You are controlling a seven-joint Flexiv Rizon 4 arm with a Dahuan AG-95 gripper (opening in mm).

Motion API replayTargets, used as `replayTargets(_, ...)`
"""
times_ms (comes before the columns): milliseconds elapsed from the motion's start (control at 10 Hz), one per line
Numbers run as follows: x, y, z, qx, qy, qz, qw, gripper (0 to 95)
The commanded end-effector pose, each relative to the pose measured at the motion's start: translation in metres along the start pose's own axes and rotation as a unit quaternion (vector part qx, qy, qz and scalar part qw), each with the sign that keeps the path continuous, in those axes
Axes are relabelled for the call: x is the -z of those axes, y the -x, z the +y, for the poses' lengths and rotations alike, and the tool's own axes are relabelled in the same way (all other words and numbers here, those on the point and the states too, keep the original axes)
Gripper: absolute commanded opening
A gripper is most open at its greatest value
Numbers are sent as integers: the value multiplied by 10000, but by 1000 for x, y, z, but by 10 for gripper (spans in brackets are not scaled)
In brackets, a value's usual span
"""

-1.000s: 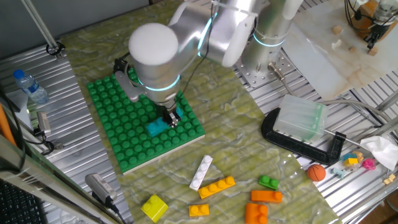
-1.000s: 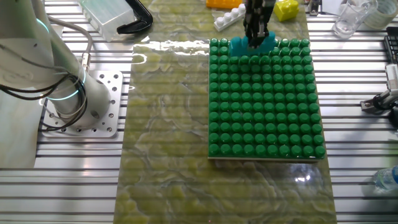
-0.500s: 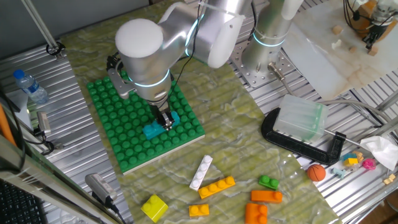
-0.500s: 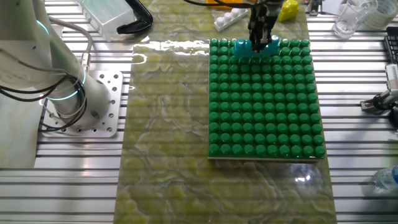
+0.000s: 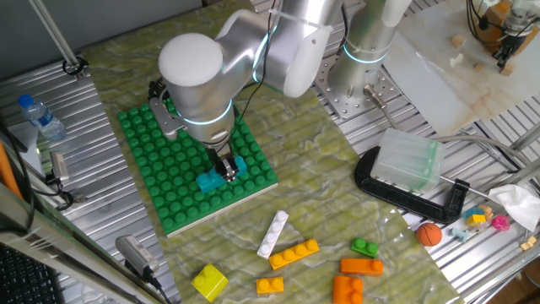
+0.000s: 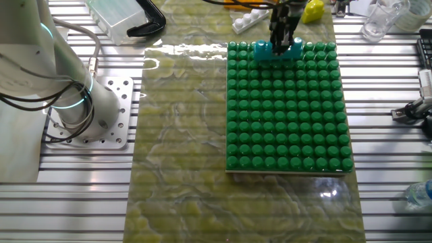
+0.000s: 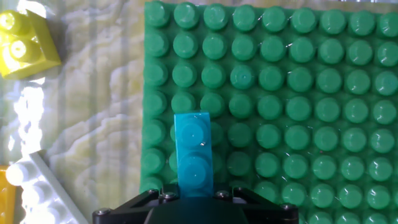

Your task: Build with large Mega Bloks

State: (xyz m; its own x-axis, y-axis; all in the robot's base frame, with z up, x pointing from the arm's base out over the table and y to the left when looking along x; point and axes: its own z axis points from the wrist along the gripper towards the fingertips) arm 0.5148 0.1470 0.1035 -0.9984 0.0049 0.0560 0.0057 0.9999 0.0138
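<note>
My gripper (image 5: 226, 165) is shut on a teal Mega Blok (image 5: 211, 178), holding it by its middle. The brick is held just above the green studded baseplate (image 5: 160, 160), close to the plate's edge that faces the loose bricks. From the other side, the gripper (image 6: 283, 35) comes down onto the teal brick (image 6: 278, 50) at the plate's far row. In the hand view the teal brick (image 7: 194, 149) sticks out from between the jaws of the gripper (image 7: 194, 191), two studs showing, over the baseplate (image 7: 298, 93).
Loose bricks lie past the plate: white (image 5: 272, 233), yellow-orange (image 5: 294, 252), yellow (image 5: 209, 281), green (image 5: 364, 247) and orange (image 5: 361, 267). A clear box (image 5: 407, 160) on a black clamp and an orange ball (image 5: 429, 233) sit right. A water bottle (image 5: 40, 118) lies left.
The gripper with the teal brick has shifted a little along the plate's edge and come lower. The brick, tilted before, is now held level above the studs.
</note>
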Motion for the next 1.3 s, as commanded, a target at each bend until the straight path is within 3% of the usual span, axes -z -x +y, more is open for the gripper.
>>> replayTargets(100, -3, -2, 1, -1, 2, 12, 10000, 0)
replayTargets(500, -15, 2, 5, 24, -21, 29, 10000, 0)
replayTargets(800, -11, 0, 8, 30, -32, 124, 9999, 0)
replayTargets(1100, -22, 0, 6, 36, -43, 107, 9999, 0)
replayTargets(1300, -24, 1, 9, -180, 131, 247, 9994, 0)
